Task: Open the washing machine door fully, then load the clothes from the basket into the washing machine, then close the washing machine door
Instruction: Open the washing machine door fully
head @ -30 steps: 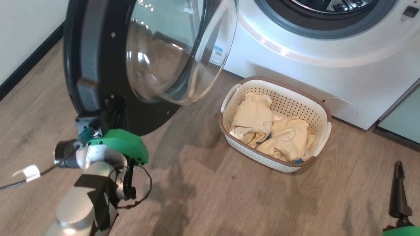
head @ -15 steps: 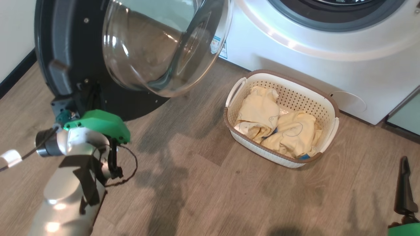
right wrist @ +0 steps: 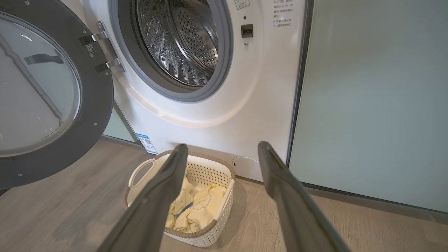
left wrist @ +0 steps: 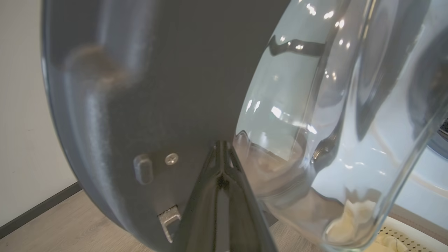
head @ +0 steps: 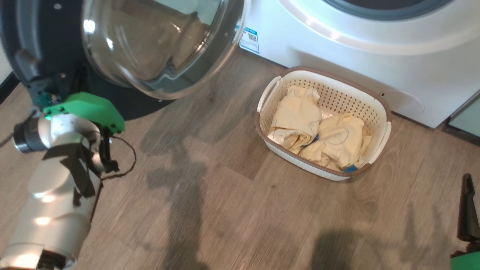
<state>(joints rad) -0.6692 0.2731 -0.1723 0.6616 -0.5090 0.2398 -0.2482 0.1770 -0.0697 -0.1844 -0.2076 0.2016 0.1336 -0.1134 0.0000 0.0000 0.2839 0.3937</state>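
The washing machine door [head: 48, 41] stands swung open at the upper left, its glass dome [head: 157, 45] bulging towards me. My left gripper [left wrist: 221, 146] is shut, empty, its tips against the door's dark inner rim [left wrist: 140, 87]. Its green wrist cover [head: 86, 108] sits just below the door. The washing machine [right wrist: 245, 105] shows its steel drum [right wrist: 178, 38]. In front of it the basket [head: 384, 123] stands on the floor with the pale-yellow clothes [head: 322, 135] inside. My right gripper [right wrist: 222, 147] hangs open above and short of the basket [right wrist: 210, 231]; one dark finger [head: 468, 210] shows at lower right.
A pale-green cabinet door [right wrist: 378, 98] stands right of the machine. A white wall with a dark skirting [left wrist: 38, 210] runs behind the open door. Wooden floor [head: 225, 195] lies between my arms and the basket.
The door has swung further left, away from the basket, with my shut left gripper against it and the arm following. The head camera has also shifted. The right gripper stays open.
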